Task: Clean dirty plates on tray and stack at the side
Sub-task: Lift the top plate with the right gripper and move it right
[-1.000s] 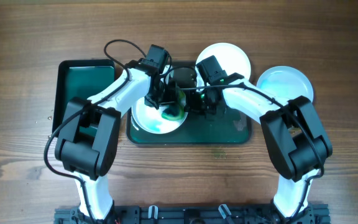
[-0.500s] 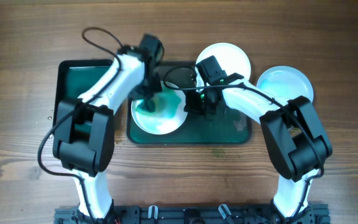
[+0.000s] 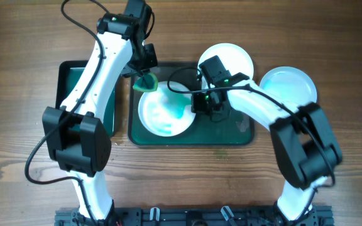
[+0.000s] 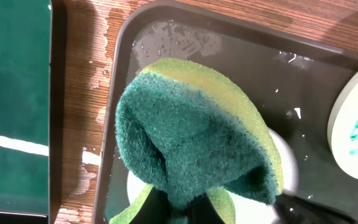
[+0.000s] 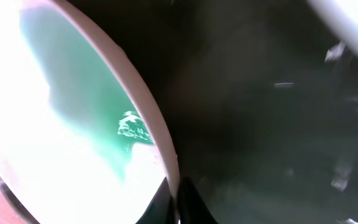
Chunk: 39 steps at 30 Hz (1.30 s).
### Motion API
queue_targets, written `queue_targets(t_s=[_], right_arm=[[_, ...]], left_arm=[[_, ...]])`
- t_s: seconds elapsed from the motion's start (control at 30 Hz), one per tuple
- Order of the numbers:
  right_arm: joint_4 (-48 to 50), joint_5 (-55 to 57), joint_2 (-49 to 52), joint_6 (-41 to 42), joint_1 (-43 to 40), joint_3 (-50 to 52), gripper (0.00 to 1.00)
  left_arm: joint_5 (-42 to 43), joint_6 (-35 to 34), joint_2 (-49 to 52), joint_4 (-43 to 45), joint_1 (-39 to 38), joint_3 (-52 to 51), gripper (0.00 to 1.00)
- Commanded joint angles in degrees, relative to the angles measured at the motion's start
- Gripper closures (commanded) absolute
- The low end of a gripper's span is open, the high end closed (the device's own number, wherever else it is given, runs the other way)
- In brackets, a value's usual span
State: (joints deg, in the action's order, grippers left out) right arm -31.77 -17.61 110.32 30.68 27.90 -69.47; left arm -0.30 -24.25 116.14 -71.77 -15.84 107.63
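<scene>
A white plate [image 3: 165, 113] with a teal smear lies in the left half of the dark-green tray [image 3: 239, 130]. My right gripper [image 3: 201, 104] is shut on the plate's right rim; the right wrist view shows the rim [image 5: 157, 134] pinched between the fingertips [image 5: 178, 200]. My left gripper [image 3: 144, 74] is shut on a green and yellow sponge [image 3: 147, 81] and holds it above the tray's back left corner, off the plate. In the left wrist view the folded sponge [image 4: 191, 130] fills the middle above the tray's wet floor [image 4: 241, 53].
A second white plate [image 3: 226, 58] sits at the tray's back edge. A third plate [image 3: 288, 85], faintly teal, lies on the wood to the right. A smaller deep green tray [image 3: 68, 88] stands at the left, under my left arm. Water drops lie on the wood between the trays.
My left gripper lifted the sponge off the plate and moved it back and left to the tray's corner. The right gripper kept its hold on the plate's rim.
</scene>
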Motion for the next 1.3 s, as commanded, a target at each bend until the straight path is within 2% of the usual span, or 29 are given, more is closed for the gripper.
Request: queue_targets(t_s=[0.0,0.3,0.53,0.73,1.0,1.13,1.27], right_arm=[[-2.3,16.0,-8.6,-4.3,1.8,-0.7,0.96],[-9.3,50.5,-17.6,-9.8,9.6,-0.7,0.96],[-9.8,68.6,-22.2,-11.4,15.6,-0.7,0.96],[-8.7,80.3,-23.9,-22.0,20.6,-0.7,0.96],[-7.3,98.5,-24.0,-25.7,26.8,-0.7,0.96],[-3.7,100.4,-24.0,-31.0,28.6,-0.7,0.95],[-2.8,100.3,-24.0,-31.3,28.9,-0.7,0.96]], left_arm=[[0.7,1.5,-1.0,0.8,0.3,0.9,0.96],[0.7,1.5,-1.0,1.2,0.3,0.9,0.96],[0.7,1.5,-0.9,1.2,0.3,0.8,0.96],[0.7,1.5,-0.9,1.5,0.3,0.8,0.96],[0.7,1.5,-0.9,1.5,0.3,0.8,0.96],[0.7,1.5,-0.9,1.5,0.3,0.8,0.96],[0.7,1.5,-0.9,1.6,0.3,0.8,0.96]])
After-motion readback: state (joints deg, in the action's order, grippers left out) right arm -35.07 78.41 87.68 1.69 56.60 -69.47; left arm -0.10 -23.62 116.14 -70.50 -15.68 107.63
